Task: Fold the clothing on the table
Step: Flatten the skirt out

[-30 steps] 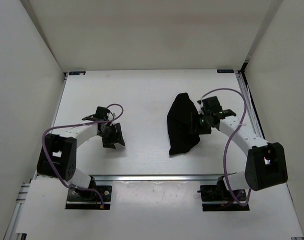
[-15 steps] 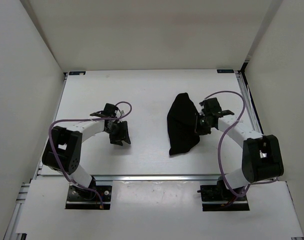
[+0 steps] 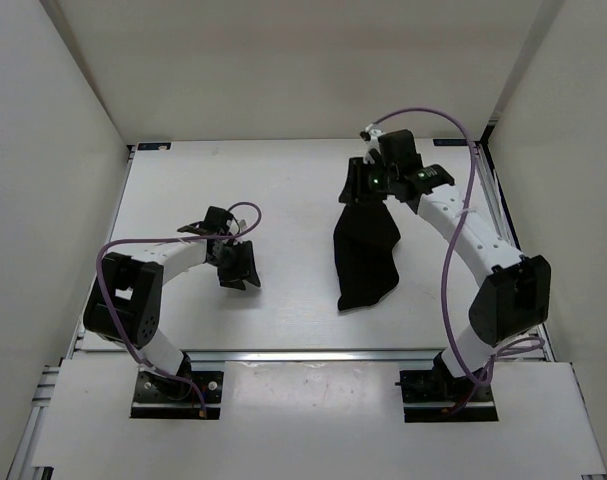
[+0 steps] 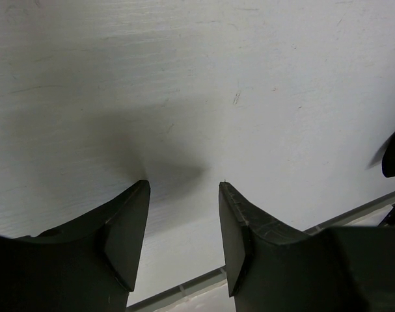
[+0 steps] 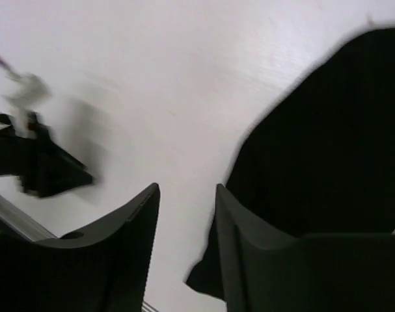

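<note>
left fingers [image 3: 238, 275]: we find them low over the bare left half of the bench [image 3: 283, 190], well apart from the clothing. Seen from the wrist, the left fingers [image 4: 183, 188] are spread, with only white surface between them and nothing held.
left fingers, change: a second ago they sat slightly farther left. They have edged toward the middle and since then barely moved, so we read them as waiting.
clothing [image 3: 366, 255]: a floppy black heap lying right of centre on the bench. Its long axis runs from near to far, it narrows at the near end, and it is not yet a tidy fold.
clothing, change: to us its place and outline look almost the same as a second ago.
right fingers [image 3: 358, 190]: they are now at the far end of the clothing, over its top edge. Seen from the wrist, the right fingers [image 5: 186, 190] stand parted with white bench showing between them. The clothing [image 5: 327, 149] lies off to one side, so we judge that nothing is gripped.
right fingers, change: a second ago they were against the clothing's right edge. They have since swung to its far end, and their wrist view is smeared by motion.
meaning for the task: we think the right side is repositioning for a fresh hold on the far edge, perhaps to carry it toward the near end. The fold itself remains undone.
</note>
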`<action>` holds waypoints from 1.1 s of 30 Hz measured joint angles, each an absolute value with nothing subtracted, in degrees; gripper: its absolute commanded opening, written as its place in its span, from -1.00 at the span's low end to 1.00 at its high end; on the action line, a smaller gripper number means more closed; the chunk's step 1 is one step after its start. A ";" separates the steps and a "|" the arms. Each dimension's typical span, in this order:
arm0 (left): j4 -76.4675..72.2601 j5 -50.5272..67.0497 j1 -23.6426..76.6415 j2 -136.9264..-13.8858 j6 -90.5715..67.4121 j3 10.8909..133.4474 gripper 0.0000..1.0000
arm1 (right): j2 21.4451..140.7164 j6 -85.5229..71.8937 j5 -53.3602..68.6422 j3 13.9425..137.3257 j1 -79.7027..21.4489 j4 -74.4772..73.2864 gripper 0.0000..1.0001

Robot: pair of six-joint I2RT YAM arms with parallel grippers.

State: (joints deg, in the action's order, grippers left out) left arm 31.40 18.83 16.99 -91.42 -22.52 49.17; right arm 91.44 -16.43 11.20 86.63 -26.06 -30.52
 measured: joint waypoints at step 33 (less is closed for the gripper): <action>29.02 23.27 27.31 -94.28 -21.89 62.17 0.37 | 94.35 -18.59 15.94 90.37 -24.32 -32.56 -0.66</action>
